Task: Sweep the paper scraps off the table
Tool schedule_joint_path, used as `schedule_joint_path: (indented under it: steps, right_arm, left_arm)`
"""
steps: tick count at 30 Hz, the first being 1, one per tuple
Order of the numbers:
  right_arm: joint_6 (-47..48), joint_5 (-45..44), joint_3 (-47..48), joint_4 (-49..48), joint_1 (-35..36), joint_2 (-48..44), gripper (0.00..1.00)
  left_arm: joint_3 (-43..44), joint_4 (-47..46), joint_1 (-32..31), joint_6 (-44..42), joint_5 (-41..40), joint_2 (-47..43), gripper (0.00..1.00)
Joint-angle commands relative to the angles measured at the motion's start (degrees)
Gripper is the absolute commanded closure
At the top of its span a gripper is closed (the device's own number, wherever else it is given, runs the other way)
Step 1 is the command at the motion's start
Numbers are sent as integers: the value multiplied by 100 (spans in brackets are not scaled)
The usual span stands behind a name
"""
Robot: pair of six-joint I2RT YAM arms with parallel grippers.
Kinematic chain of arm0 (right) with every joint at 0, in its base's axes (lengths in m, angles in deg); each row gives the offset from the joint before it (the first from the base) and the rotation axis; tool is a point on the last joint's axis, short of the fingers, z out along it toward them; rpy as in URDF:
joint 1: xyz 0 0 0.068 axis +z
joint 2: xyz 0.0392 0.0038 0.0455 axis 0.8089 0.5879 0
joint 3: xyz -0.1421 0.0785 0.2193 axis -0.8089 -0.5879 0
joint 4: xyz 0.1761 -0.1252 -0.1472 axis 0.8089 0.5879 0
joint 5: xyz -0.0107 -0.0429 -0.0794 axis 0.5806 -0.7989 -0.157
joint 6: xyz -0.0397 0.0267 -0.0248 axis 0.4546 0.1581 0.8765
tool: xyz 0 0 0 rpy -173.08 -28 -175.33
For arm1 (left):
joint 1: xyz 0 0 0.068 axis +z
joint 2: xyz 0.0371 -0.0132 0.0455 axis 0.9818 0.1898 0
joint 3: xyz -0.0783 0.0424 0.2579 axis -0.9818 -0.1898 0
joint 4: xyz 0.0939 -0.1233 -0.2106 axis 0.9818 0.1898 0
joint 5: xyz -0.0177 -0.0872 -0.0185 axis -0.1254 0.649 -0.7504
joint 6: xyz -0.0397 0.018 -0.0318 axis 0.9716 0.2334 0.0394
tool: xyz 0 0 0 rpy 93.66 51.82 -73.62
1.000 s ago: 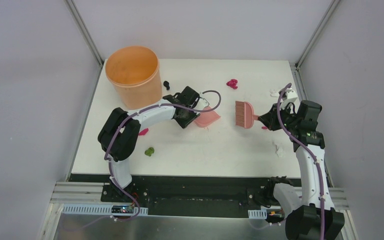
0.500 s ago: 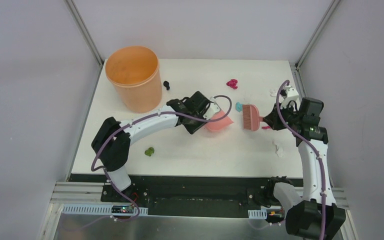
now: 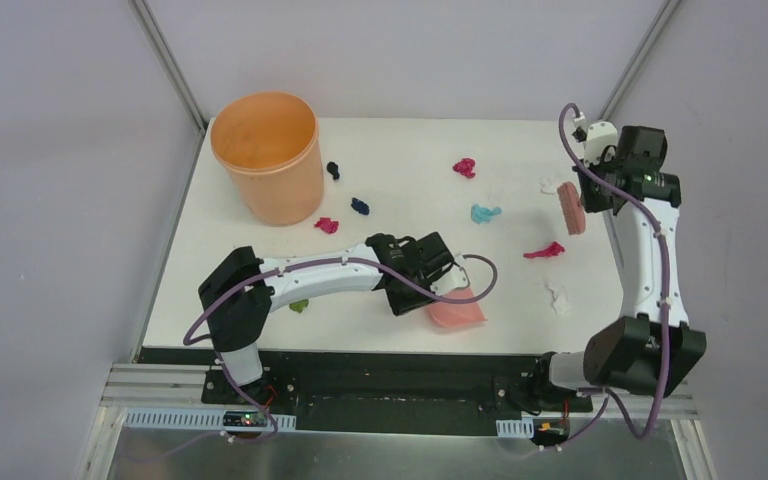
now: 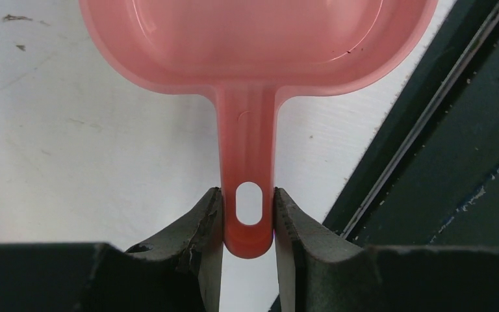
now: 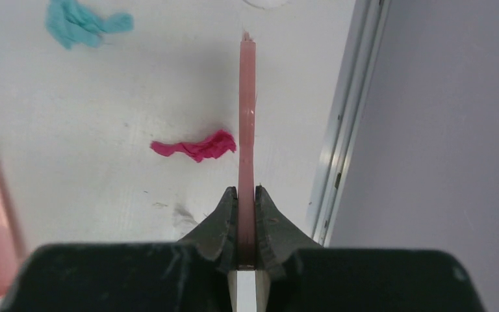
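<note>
right end effector (image 5: 245, 192) clamps brush (image 3: 570, 208), upper right; magenta scrap (image 3: 543, 250) lies lower-left of it, toward dustpan (image 3: 455, 312) gripped by left end effector (image 4: 249, 203).

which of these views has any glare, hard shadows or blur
Top view: even, soft light, only faint shadows on the table, no glare. Left wrist: dustpan sharp, light glowing through it; left gripper in dark shade. Right wrist: brush fairly sharp, scraps and table blurred by motion, right gripper a dark, soft mass at the bottom.
</note>
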Motion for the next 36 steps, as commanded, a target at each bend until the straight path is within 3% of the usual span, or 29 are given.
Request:
schedule_joint_path:
  steps: [1,8,14,21,27,36]
  right_arm:
    - [436,-1334,369,-13,-51,652,100]
    - [437,-1524,-195,-253,77,902,100]
    - [31,-1219,-748,263,894,513,100]
    - [-481,631,-1125,1052,1927,97,100]
    - [-226,3193,-1011,1970,2014,-184,100]
    - [175,3195,163,3378,1845,-318,100]
  left_arm:
    - [130,88,-119,-69,41,-123,100]
    - [216,277,-226,-183,-51,80,100]
    - [288,421,-285,-235,-150,305,100]
    - [249,327,-358,-246,-364,484,100]
    - [319,358,-379,-218,-481,679,100]
    - [288,327,-391,-192,-761,660,100]
